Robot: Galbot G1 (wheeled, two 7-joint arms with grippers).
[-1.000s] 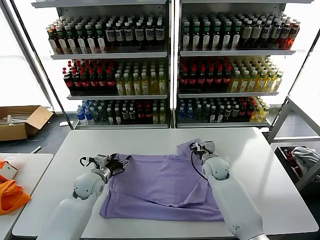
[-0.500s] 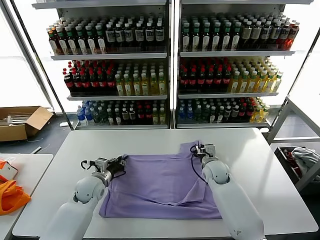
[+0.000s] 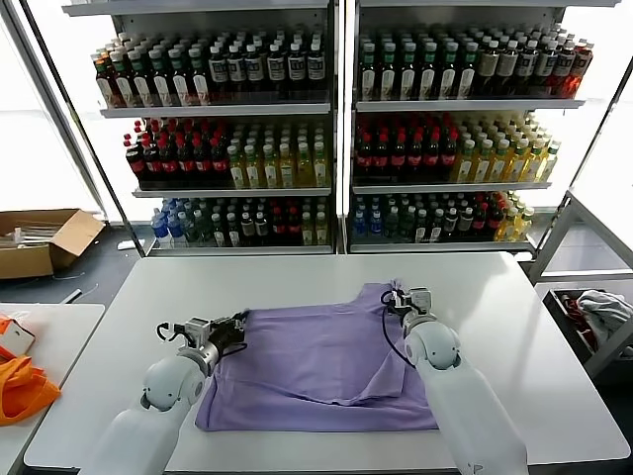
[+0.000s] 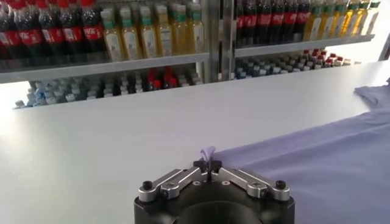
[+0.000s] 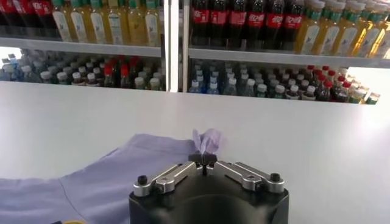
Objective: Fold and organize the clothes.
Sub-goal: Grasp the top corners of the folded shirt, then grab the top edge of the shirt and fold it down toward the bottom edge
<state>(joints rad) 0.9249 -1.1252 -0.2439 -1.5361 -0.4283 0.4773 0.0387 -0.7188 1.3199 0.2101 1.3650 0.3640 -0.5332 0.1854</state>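
The lavender T-shirt lies spread on the white table, plain side up, no print showing. My left gripper is shut on the shirt's far left corner; in the left wrist view a tuft of fabric sticks up between the closed left gripper. My right gripper is shut on the shirt's far right corner; in the right wrist view the pinched fabric stands above the closed right gripper. Both corners are held low over the table.
Drink shelves stand behind the table. A cardboard box sits on the floor at the left. Orange fabric lies on a side table at the left. A bin with cloth is at the right.
Both grippers have moved slightly and have just shut on the shirt's far corners; the shirt lies much as before.
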